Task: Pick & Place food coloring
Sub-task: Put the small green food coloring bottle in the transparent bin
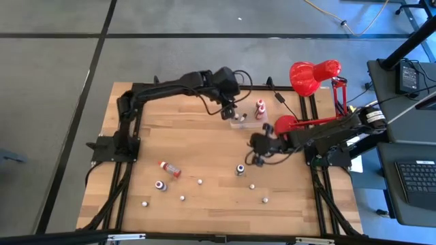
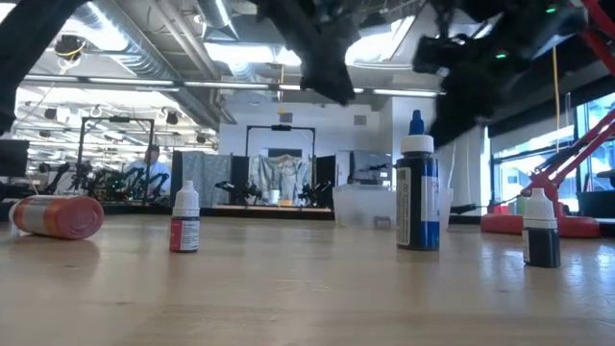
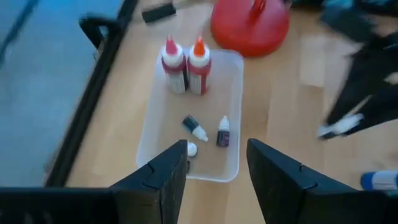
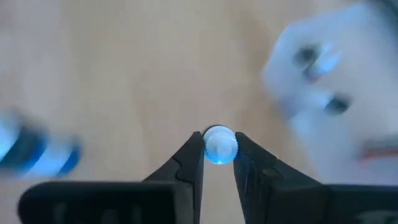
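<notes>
A small food coloring bottle (image 4: 218, 146), seen end-on with its pale round cap, sits pinched between the fingers of the right gripper (image 4: 218, 155); the fingers press on it from both sides. In the high view that right gripper (image 1: 261, 144) is just right of the frame's centre, above the wooden surface (image 1: 204, 143), reaching in from the right edge.

More food coloring bottles are spread over the lower half of the surface in the high view: a red-labelled bottle lying on its side (image 1: 170, 169) at lower left, a dark upright bottle (image 1: 161, 185) just below it, a blue-capped dark bottle (image 1: 240, 169) near centre, and several tiny whitish ones (image 1: 200, 182) dotted along the lower part.

The clear plastic tub (image 3: 233, 81) lies in the upper middle of the surface. In the left wrist view it holds two taller red bottles (image 3: 174, 65) standing side by side at its far end, plus three tiny bottles nearer: one dark lying down (image 3: 194, 127), one dark upright (image 3: 223, 132), one whitish (image 3: 191, 149).

The left gripper (image 3: 216, 165) hangs over the tub's near end, fingers spread and empty.

The red desk lamp (image 1: 315, 75) stands at the upper right of the surface, its round base (image 3: 250, 26) just beyond the tub.
</notes>
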Controlling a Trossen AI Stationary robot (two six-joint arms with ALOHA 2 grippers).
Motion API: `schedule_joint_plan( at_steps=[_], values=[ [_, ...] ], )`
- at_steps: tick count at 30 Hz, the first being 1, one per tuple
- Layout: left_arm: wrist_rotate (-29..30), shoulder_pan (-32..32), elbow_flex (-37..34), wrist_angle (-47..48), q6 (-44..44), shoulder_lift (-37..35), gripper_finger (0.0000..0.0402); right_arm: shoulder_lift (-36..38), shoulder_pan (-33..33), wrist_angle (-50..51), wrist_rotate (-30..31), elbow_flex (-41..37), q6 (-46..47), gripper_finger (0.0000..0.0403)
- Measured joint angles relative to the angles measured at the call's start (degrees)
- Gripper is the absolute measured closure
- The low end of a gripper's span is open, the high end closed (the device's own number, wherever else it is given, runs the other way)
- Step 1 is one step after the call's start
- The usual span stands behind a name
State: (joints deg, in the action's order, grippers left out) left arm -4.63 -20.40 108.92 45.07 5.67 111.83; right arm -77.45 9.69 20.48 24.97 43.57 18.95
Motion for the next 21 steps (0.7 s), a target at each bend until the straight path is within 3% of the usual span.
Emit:
schedule_joint_plan(
  at_steps=[7, 15, 21],
  values=[
    [0.00, 0.45, 0.01, 7.41, 0.12, -4.20, 0.0242, -2.78, -10.77, -12.08, 2.98, 0.09, -3.94, 0.0332],
    [0.53, 1.97, -0.01, 23.41, -2.16, -4.31, 0.0238, -8.03, -19.00, -14.95, -2.65, 0.04, -4.43, 0.0332],
    [0.60, 4.68, -2.11, 29.94, -5.77, -4.34, 0.0242, -11.84, -22.35, -19.03, -7.64, 0.04, -3.23, 0.0332]
  ],
)
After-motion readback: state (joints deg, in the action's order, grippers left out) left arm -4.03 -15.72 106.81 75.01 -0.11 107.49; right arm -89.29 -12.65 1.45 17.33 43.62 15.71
